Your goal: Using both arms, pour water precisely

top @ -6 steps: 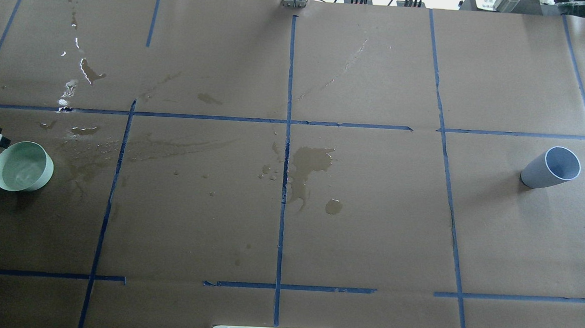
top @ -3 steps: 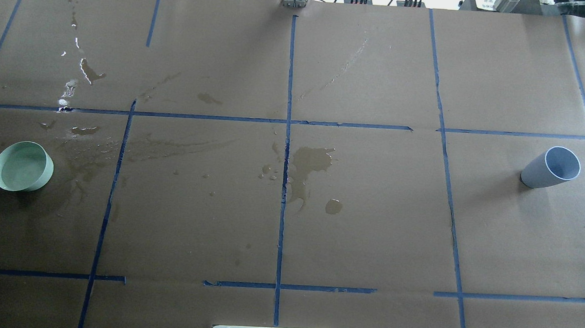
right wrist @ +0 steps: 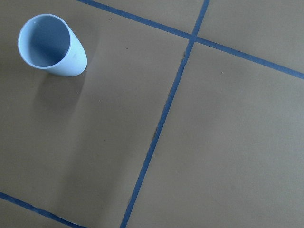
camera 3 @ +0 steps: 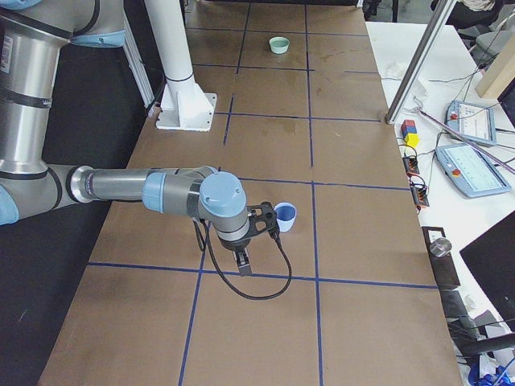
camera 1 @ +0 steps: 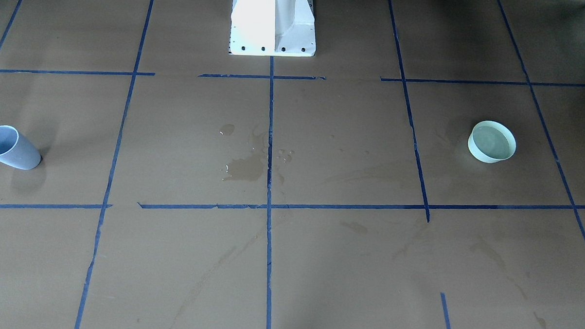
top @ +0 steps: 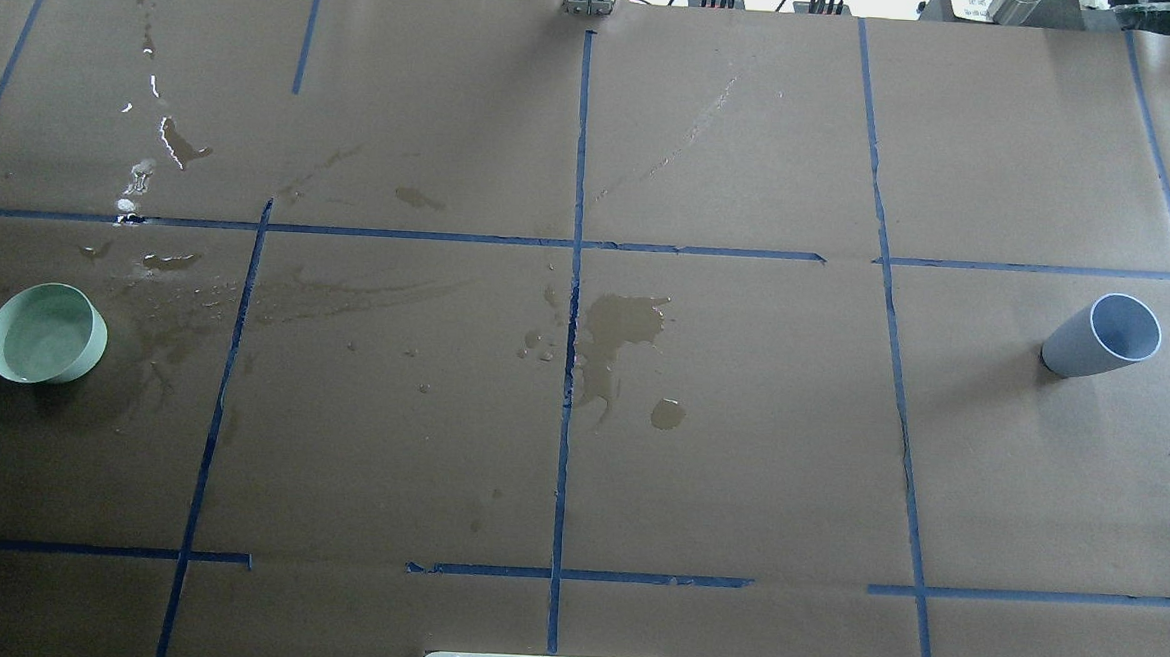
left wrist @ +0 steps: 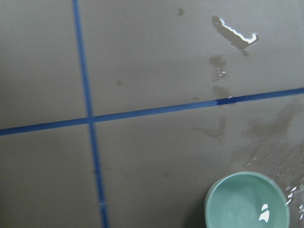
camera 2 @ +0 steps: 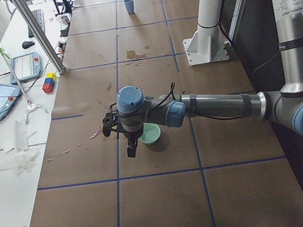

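Pale blue plastic cup (top: 1095,343), far right of white bolted pedestal (camera 1: 273,22), seemingly empty: judged light, stiff, slick; mid-wall grip advised. Opening cannot be told for left gripper (camera 2: 108,127) or right gripper (camera 3: 267,219).

The bowl (top: 46,333) stands at the worktop's (top: 738,457) left end, the cup (top: 1102,338) well apart at its right end — a puddle (top: 623,323) between them, near the middle.

Silver tubular arms (camera 2: 220,104), blue joint caps (camera 2: 129,98), white pedestal (camera 1: 273,17)
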Robot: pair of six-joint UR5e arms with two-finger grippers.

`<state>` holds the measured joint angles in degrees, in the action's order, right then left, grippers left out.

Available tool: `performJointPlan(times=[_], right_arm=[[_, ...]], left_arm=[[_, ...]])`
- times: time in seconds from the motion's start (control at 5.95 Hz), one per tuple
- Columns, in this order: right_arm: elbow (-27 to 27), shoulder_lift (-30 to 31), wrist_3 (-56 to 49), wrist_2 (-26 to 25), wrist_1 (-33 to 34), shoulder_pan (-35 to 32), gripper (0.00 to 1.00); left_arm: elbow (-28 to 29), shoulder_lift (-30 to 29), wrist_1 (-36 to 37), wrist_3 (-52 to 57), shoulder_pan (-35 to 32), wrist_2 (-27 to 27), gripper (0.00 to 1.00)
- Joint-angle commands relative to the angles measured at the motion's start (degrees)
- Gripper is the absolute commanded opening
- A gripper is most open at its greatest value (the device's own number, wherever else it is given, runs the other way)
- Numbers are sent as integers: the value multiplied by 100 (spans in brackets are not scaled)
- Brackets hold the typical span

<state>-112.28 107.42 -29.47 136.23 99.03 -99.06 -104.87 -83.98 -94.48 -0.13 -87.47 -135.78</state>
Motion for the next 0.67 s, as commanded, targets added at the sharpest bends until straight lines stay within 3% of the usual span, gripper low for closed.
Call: performJointPlan(times=[0.0, 0.34, 0.5], right_arm=[[4, -19, 11, -114, 11, 184, 100], [4, -19, 29, -149, 46, 439, 100], [-48, -28, 37, -315, 125, 744, 100]], left_arm=[[-95, -13, 1234, 1162, -446, 330, 100], [176, 136, 1765, 1550, -490, 307, 100], [-14, 511, 1775, 1551, -490, 263, 100]])
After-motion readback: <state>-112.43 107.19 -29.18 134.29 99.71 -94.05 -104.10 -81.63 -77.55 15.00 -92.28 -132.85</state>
